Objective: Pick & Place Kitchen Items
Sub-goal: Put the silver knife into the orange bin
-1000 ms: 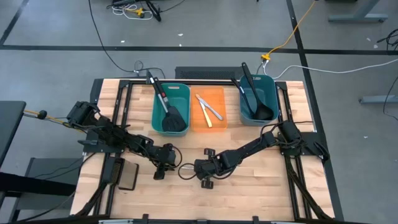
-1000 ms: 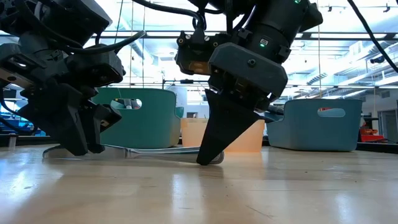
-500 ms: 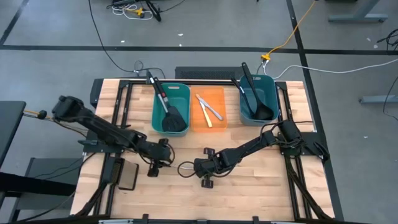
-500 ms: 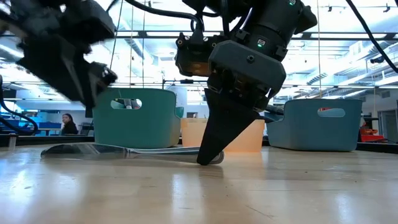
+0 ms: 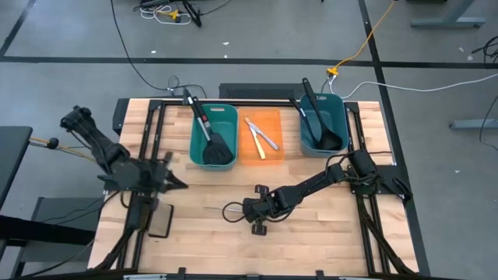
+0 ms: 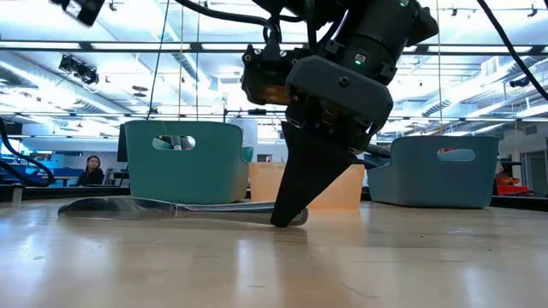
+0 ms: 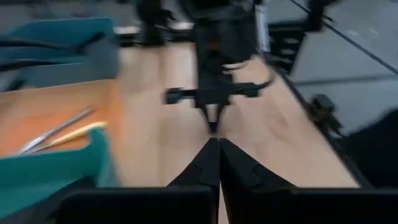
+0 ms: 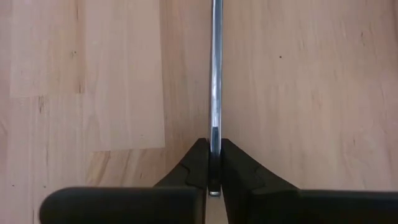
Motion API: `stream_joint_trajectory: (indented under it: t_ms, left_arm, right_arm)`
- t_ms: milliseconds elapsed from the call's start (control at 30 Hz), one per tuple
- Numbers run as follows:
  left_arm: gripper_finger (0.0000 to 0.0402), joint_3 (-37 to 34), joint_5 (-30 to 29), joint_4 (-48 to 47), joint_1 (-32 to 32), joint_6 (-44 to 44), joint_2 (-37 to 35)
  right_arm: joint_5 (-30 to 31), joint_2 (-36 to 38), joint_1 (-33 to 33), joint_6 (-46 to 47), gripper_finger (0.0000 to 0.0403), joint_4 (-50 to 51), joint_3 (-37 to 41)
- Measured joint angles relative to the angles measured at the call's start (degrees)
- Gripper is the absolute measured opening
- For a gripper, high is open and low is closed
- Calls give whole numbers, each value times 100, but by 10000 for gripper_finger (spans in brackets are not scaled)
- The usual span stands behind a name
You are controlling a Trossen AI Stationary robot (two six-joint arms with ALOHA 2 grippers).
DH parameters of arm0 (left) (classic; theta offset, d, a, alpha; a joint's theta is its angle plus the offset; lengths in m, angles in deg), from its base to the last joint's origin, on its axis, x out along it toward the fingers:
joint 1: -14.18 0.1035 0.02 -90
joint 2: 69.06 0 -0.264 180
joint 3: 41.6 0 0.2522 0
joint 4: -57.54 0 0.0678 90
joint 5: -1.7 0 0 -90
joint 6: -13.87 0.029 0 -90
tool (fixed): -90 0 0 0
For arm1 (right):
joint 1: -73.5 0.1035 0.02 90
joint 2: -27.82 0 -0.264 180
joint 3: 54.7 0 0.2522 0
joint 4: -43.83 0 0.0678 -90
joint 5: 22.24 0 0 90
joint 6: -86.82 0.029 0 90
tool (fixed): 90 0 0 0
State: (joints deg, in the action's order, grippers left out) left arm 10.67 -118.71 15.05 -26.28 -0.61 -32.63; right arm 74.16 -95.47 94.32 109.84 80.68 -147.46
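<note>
Silver knife (image 6: 163, 206) lies flat on pale wood table (image 6: 274, 265); thin and barely readable from above. Right gripper (image 8: 213, 163) clamps its handle end, fingers pinched on metal. Left gripper (image 7: 217, 163) fingers pressed together, empty, raised near left table edge, blurred.

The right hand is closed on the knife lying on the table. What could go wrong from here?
1. The right hand pinches the silver knife only near one end, so the long free part may swing or slip during lifting.
2. Its fingertips appear to touch the table, so a sideways move may scrape the wood.
</note>
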Motion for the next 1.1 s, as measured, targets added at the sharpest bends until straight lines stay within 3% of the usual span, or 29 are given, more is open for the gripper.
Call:
stream_joint_trajectory:
  t_ms: [167,333,433,667,900,1100]
  left_arm:
    - [4,-904,-996,-17,-327,-616,-963]
    - [3,-1868,-907,1690,-342,32,-1369]
    - [3,-2201,-878,2210,-342,294,-1418]
    - [2,-2305,-892,2205,-340,286,-1436]
    - [5,-2305,-906,2211,-340,427,-1519]
    - [4,-2302,-913,2231,-339,583,-1518]
  right_arm:
    - [8,0,7,-39,26,-9,2]
    - [58,0,32,-304,26,-126,10]
    - [23,61,59,-605,26,-306,28]
    - [-83,595,186,-782,25,-50,64]
    - [498,1374,404,-878,25,188,99]
    - [1030,2492,622,-1102,25,-898,935]
